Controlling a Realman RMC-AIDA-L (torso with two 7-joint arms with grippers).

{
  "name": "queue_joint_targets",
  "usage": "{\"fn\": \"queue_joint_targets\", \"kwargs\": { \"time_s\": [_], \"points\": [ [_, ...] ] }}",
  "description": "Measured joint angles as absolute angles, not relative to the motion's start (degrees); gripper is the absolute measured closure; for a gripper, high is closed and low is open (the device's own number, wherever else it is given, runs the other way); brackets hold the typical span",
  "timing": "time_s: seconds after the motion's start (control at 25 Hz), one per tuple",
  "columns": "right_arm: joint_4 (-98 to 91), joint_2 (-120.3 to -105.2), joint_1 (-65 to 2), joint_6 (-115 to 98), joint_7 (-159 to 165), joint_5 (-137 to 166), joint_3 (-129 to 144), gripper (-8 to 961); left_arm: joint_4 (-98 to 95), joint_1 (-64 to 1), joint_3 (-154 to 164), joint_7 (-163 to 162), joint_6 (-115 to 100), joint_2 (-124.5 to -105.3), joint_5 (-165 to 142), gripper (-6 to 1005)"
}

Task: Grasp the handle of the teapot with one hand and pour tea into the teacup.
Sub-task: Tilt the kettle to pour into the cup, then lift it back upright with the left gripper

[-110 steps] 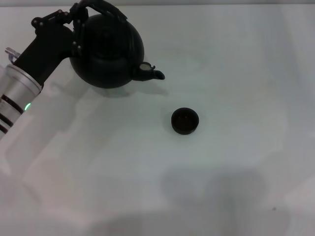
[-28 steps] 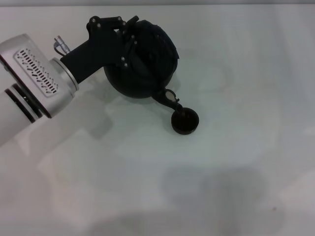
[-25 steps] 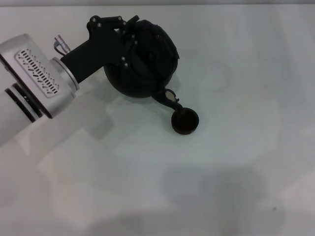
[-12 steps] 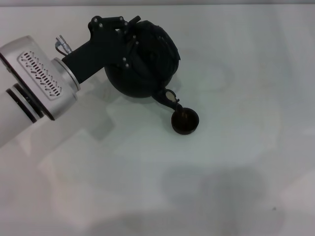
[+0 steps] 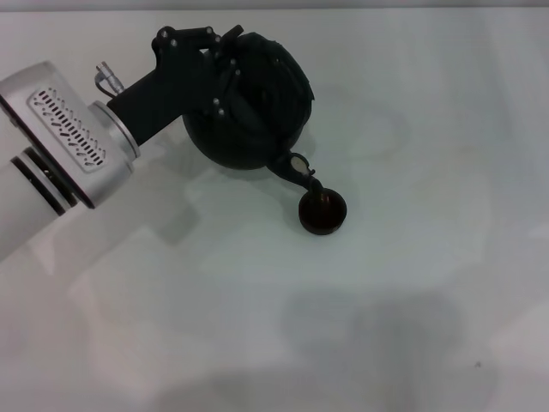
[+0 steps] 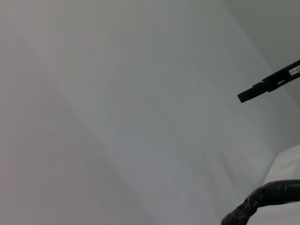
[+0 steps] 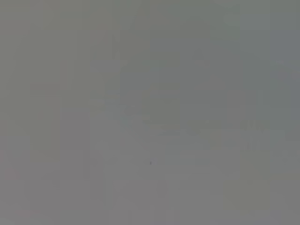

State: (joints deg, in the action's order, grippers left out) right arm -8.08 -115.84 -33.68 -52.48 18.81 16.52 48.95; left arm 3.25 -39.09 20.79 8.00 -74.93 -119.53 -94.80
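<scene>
The large black teapot (image 5: 253,107) hangs tilted above the white table, its short spout (image 5: 299,168) pointing down over the tiny black teacup (image 5: 322,212). The cup's inside shows a reddish-brown sheen. My left gripper (image 5: 225,64) is shut on the handle (image 5: 230,53) at the pot's top and holds the pot off the table. In the left wrist view a curved piece of dark rough handle (image 6: 262,201) shows. My right gripper is out of view; the right wrist view shows a plain grey surface.
The white table (image 5: 412,283) stretches to the right and front of the cup. My left arm's silver forearm (image 5: 60,146) crosses the left side. A thin black bar (image 6: 269,86) shows far off in the left wrist view.
The left gripper carried the teapot from the back left towards the cup and tilted it. In the last second the spout stayed nearly still over the cup.
</scene>
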Motion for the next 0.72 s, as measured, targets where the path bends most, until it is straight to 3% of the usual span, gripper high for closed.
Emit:
{"fn": "queue_joint_targets", "kwargs": {
  "time_s": [0.72],
  "points": [
    [-7.39, -115.92, -33.63, -52.76, 18.81, 16.87, 48.95, 121, 8.96, -36.77, 12.69, 7.65, -74.98, -119.53, -94.64, 897]
  ]
}}
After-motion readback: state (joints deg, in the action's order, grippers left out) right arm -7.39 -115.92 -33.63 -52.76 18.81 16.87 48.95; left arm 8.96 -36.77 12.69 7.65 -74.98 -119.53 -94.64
